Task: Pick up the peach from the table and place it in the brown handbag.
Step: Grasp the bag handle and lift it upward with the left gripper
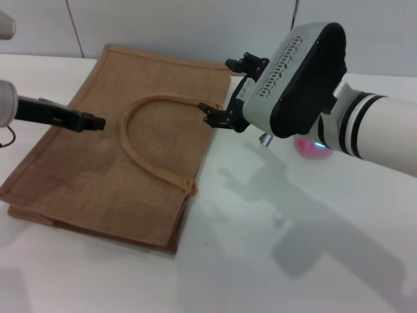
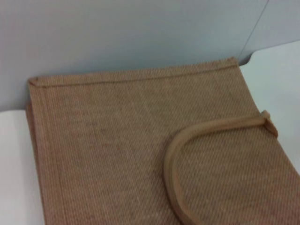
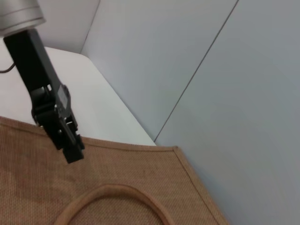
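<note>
The brown handbag [image 1: 111,156] lies flat on the white table [image 1: 260,261], with one arched handle [image 1: 140,153] on top. The peach [image 1: 311,147] rests on the table to the right of the bag, mostly hidden behind my right arm. My right gripper [image 1: 228,88] is open and empty, hovering over the bag's right edge near the handle's end, away from the peach. My left gripper [image 1: 96,122] is partly open and empty above the bag's left part; it also shows in the right wrist view [image 3: 72,152]. The left wrist view shows the bag [image 2: 117,150], its handle [image 2: 187,154], the table and the wall.
A grey-white wall [image 1: 195,26] stands just behind the bag's far edge. The bag covers the left half of the table. My right arm's shadow falls on the table at the front right.
</note>
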You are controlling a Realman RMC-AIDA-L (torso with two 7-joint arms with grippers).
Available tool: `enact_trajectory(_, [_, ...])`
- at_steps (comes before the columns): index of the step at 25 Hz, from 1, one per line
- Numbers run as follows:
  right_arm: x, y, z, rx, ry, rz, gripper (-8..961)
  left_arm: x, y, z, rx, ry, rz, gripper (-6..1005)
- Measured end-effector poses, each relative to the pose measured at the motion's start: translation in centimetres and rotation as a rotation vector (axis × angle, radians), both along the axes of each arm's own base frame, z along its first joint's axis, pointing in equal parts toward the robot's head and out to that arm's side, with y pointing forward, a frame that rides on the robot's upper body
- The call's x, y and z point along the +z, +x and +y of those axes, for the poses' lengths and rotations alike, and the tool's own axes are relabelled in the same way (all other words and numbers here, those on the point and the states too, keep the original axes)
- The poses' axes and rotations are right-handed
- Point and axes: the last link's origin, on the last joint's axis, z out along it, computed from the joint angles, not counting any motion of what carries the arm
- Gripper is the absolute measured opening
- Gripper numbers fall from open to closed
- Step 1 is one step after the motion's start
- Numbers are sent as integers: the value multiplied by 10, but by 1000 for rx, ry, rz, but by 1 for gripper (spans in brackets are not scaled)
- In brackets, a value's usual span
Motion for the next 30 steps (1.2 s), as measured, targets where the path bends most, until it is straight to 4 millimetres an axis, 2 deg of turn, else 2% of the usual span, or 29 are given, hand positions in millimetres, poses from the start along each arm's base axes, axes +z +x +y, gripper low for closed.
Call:
enact_trajectory(18, [12, -1, 10, -77, 13, 51, 866, -7, 12, 7, 4, 65, -106, 293])
enact_trajectory(30, [25, 11, 26, -160, 72, 76, 866, -18, 21, 9, -10, 86, -149, 293])
